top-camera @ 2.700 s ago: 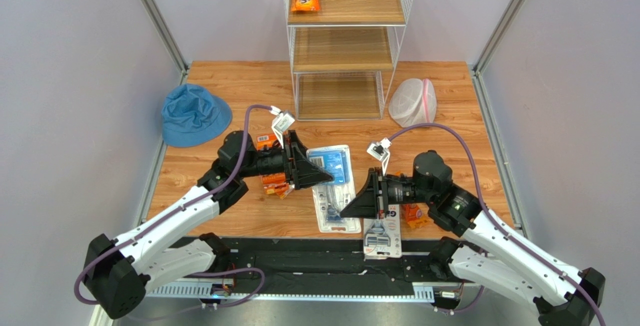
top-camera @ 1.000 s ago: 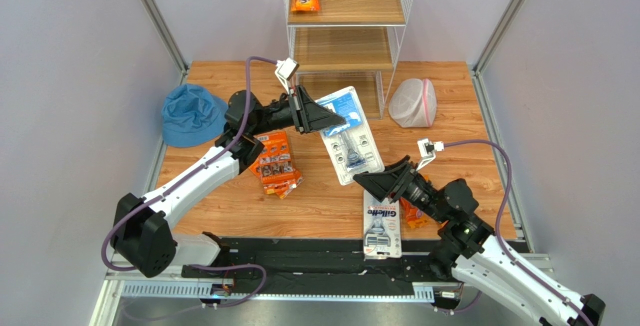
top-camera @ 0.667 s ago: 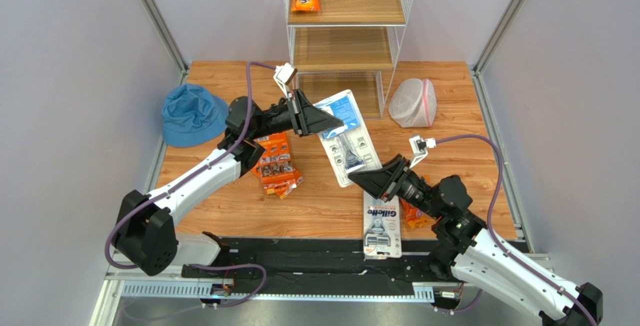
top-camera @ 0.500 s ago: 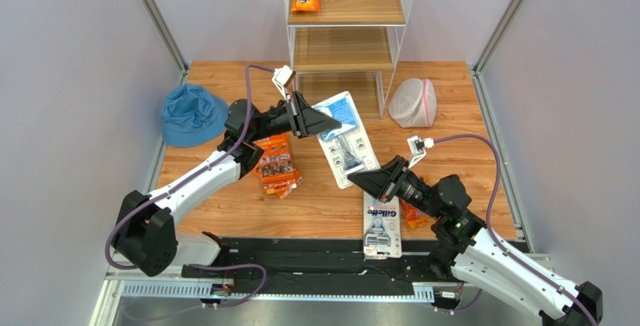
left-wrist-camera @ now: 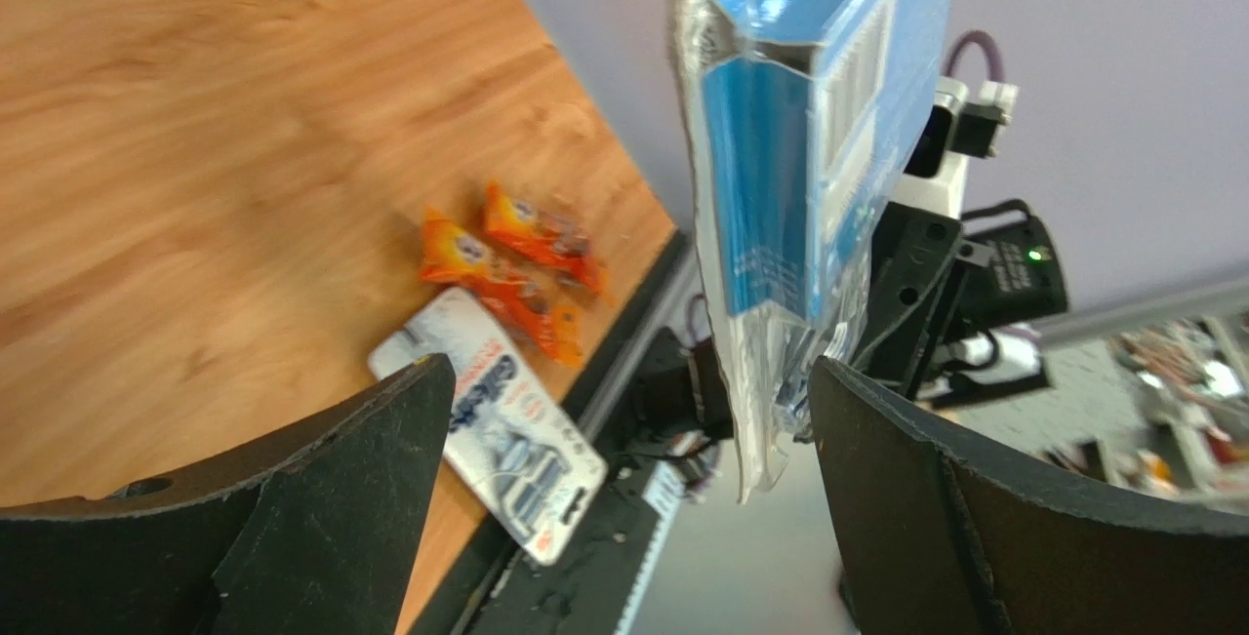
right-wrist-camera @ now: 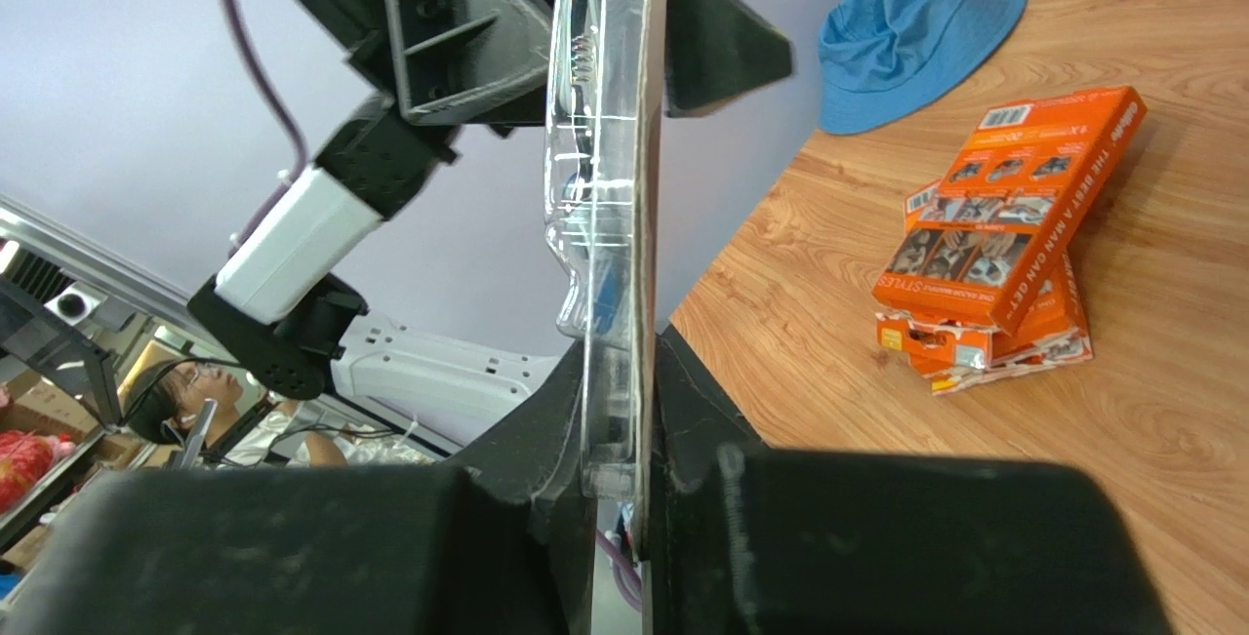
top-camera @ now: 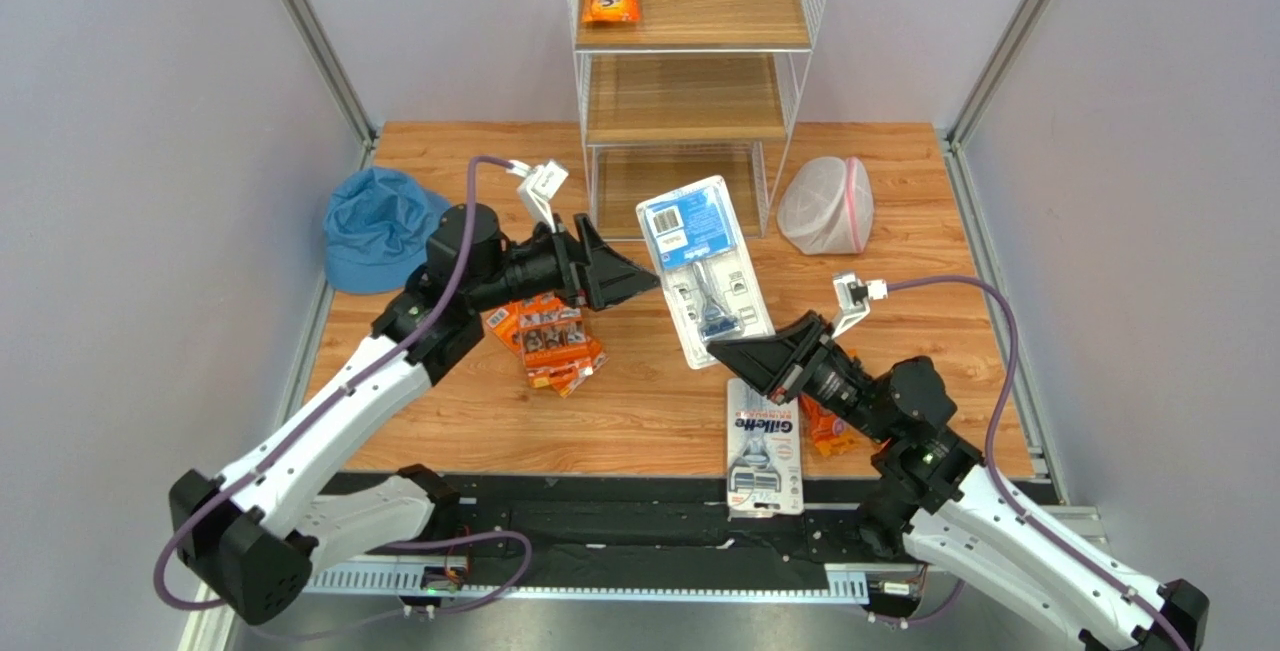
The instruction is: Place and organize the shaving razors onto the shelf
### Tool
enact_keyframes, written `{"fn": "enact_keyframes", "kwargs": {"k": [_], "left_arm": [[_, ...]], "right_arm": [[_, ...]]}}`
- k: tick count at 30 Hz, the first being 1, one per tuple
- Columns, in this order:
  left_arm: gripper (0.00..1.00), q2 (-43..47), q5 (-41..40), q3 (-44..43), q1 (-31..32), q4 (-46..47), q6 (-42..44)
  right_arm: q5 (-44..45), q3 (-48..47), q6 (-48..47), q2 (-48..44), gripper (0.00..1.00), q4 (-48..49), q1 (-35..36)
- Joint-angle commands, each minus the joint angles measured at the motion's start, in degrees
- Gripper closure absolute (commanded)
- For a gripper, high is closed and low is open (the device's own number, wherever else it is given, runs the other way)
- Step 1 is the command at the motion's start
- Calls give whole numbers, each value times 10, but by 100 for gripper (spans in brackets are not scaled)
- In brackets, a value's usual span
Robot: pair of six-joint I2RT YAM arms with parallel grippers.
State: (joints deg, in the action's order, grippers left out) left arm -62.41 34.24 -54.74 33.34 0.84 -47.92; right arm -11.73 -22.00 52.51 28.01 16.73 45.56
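The right gripper had its jaws clenched on the near end of a blister-card razor, held aloft above the counter. The left gripper, jaws released, stood just beside it. Judged step: carry to the shelf, where the middle board lay bare and the wire sides demanded a square entry.

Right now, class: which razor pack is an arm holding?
The blue-backed blister card, pinched at its lower end by the right arm's fingers; the Gillette card and orange packs lie on the table.

Blue-white razor card; orange multi-packs; blue bucket hat.
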Motion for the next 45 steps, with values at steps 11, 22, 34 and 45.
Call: {"fn": "enact_keyframes", "kwargs": {"k": [11, 22, 34, 45], "left_arm": [[1, 100, -241, -78, -12, -360, 187], [1, 167, -259, -32, -15, -414, 201], [1, 223, -242, -17, -15, -462, 202], [1, 246, -248, -20, -15, -500, 213]], "right_arm": [[52, -50, 12, 80, 100, -8, -2], [15, -176, 10, 252, 100, 8, -41], [-38, -320, 44, 450, 100, 72, -106], [-28, -458, 84, 599, 100, 62, -136]]}}
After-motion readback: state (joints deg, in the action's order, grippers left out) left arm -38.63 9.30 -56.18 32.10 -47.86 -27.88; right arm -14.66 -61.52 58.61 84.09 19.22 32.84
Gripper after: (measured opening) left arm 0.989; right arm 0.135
